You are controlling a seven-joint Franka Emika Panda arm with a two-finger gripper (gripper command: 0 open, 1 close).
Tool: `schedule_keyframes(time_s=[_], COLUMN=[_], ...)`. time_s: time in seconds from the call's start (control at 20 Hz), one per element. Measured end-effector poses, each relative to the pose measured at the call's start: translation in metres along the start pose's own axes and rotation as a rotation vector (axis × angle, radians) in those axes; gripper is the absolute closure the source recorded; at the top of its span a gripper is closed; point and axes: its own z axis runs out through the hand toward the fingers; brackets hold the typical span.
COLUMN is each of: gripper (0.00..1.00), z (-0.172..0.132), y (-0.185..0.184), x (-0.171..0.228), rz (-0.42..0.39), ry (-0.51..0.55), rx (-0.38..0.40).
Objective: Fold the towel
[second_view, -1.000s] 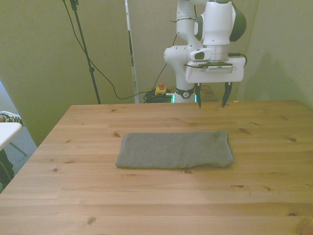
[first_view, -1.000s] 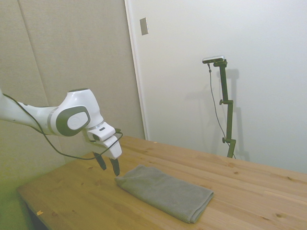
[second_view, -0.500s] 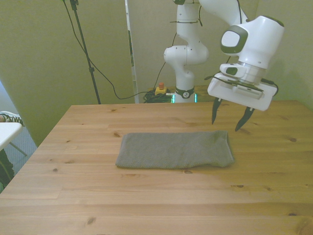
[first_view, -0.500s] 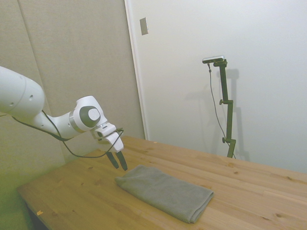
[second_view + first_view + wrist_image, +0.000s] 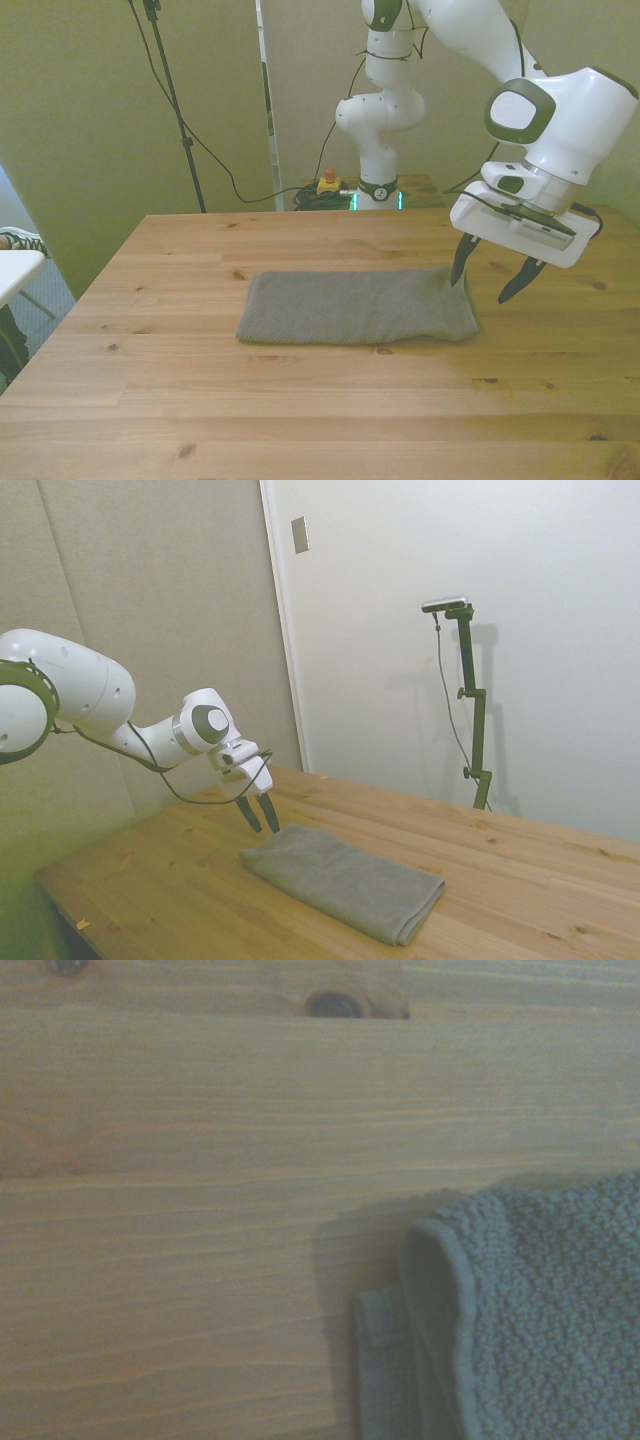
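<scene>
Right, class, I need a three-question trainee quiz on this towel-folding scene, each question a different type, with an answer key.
1. True or false: the gripper is shut on the towel.
2. Multiple choice: in the front view, the gripper hangs at the towel's (A) left end, (B) middle, (C) right end.
3. Short answer: what does the wrist view show of the towel's layers?

Key
1. False: the jaws stand open and hold nothing.
2. C.
3. A rounded upper edge lies over a lower layer's corner that peeks out on the wooden table, so the towel already lies doubled.

Side and front cameras on the same towel (image 5: 345, 880); wrist camera close above.
</scene>
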Motion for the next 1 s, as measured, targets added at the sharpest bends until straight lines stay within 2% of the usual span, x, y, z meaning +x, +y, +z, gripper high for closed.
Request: schedule_keyframes(time_s=[0.65,1.0], gripper=[0.0,0.0], z=[0.012,0.025], y=[0.004,0.013], x=[-0.007,0.006], rz=[-0.024,-0.019], ry=[0.013,0.028], rx=[-0.047,-0.076])
